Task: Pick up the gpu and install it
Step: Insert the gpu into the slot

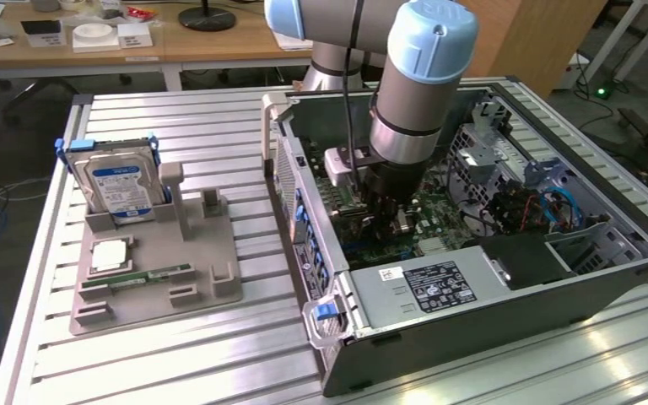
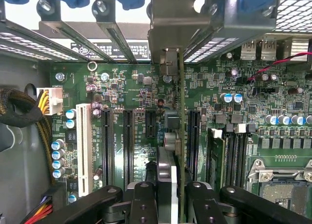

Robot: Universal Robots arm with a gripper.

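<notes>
The gpu (image 2: 181, 112) shows edge-on in the wrist view as a thin dark card, with its silvery end bracket (image 2: 168, 31) against the case's rear slot openings. My gripper (image 2: 175, 190) is shut on the card, with one black finger (image 2: 144, 199) on each side. The card stands upright over the green motherboard (image 2: 122, 83), lined up along the long black expansion slots (image 2: 192, 141). I cannot tell whether its lower edge touches a slot. In the exterior view my gripper (image 1: 393, 218) reaches straight down into the open computer case (image 1: 301, 211).
On the exterior view's left, a grey holder tray (image 1: 195, 253) carries the silver hard drive (image 1: 121, 190), a green memory stick (image 1: 144, 277) and a small square chip (image 1: 110, 256). The power supply (image 1: 437, 287), cables (image 1: 532, 211) and drive cage (image 1: 476, 152) crowd the case.
</notes>
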